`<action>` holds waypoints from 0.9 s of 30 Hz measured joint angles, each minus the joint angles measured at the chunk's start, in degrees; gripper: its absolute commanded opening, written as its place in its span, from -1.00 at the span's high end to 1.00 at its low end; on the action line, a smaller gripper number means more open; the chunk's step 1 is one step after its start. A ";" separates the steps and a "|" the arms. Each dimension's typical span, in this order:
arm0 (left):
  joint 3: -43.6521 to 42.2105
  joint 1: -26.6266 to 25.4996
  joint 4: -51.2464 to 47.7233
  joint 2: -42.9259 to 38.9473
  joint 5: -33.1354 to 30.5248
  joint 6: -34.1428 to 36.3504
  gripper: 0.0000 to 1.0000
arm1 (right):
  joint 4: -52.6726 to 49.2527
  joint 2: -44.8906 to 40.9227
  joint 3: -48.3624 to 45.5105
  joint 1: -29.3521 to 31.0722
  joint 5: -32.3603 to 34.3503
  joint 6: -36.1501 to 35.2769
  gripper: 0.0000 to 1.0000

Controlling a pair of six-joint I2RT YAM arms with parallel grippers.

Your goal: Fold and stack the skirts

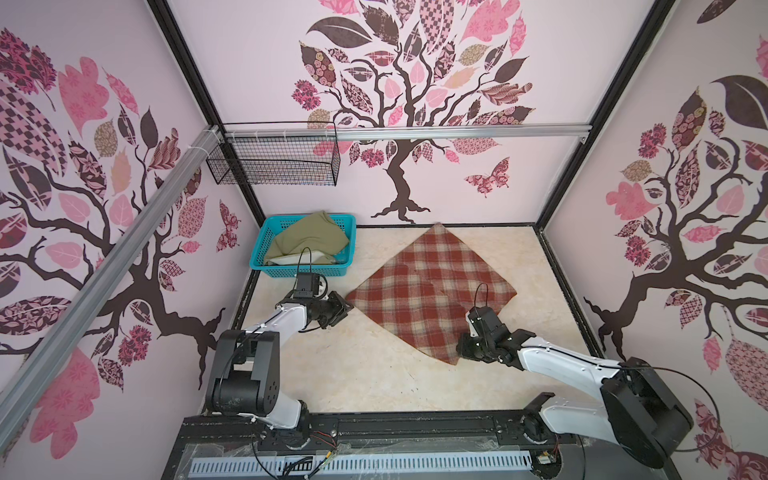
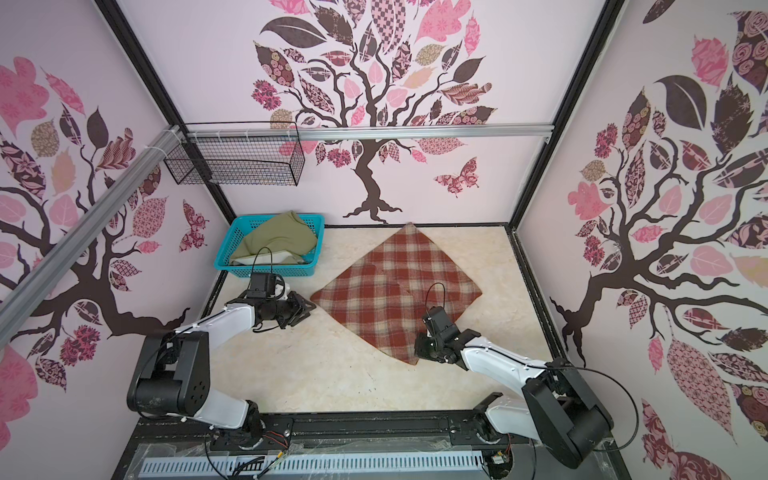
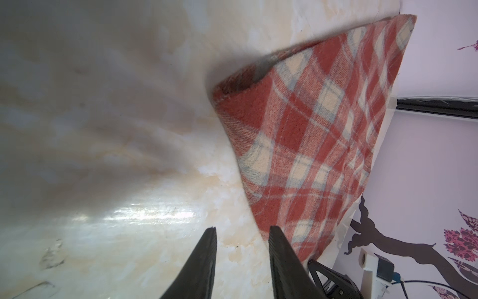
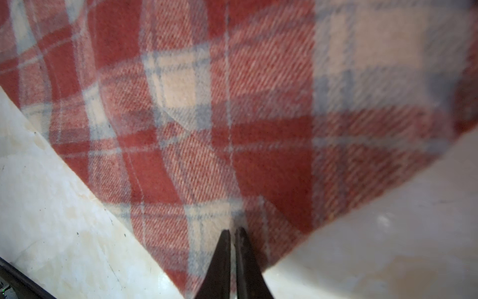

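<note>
Right end effector [image 4: 232,230] is pinching a corner of the soft rust-red plaid woolly skirt [image 1: 428,286]; left end effector [image 3: 243,229] is hanging open, empty.

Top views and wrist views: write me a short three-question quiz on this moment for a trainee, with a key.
1. True or false: the olive skirt lies in the turquoise basket.
2. Which part of the plaid skirt is the right hand shut on? A: the corner nearest the arms' bases. B: the far corner by the back wall. C: the middle.
3. Fill in: the left hand, beside the plaid skirt, has its jaws ___ and holds nothing.
Key: 1 true; 2 A; 3 open.
</note>
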 measured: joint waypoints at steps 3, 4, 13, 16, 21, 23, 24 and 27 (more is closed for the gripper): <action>0.00 0.00 0.83 1.64 -0.59 -0.28 0.25 | -0.74 -0.07 -0.22 0.00 -0.07 0.04 0.82; 0.02 0.00 1.09 2.05 -0.76 -0.31 0.25 | -0.87 -0.20 -0.24 0.00 -0.13 0.07 0.82; 2.43 0.09 5.97 6.86 -3.26 -1.07 0.25 | -1.92 -2.01 -1.03 0.00 -0.76 0.22 0.81; 3.39 0.11 8.46 8.98 -3.69 -1.64 0.25 | -2.10 -1.86 -0.87 0.00 -0.92 0.20 0.81; 3.39 0.17 11.74 11.10 -4.59 -2.91 0.26 | -2.25 -1.31 -0.46 0.00 -1.14 0.15 0.81; 3.39 0.22 12.92 11.82 -4.74 -3.02 0.27 | -2.40 -1.25 -0.28 0.00 -1.14 0.04 0.81; 3.39 0.22 13.55 12.09 -4.72 -3.04 0.27 | -2.54 -1.14 -0.11 0.00 -1.14 -0.02 0.81; 3.39 0.22 15.02 12.55 -4.79 -3.04 0.31 | -2.54 -0.39 0.22 0.00 -1.25 -0.09 0.81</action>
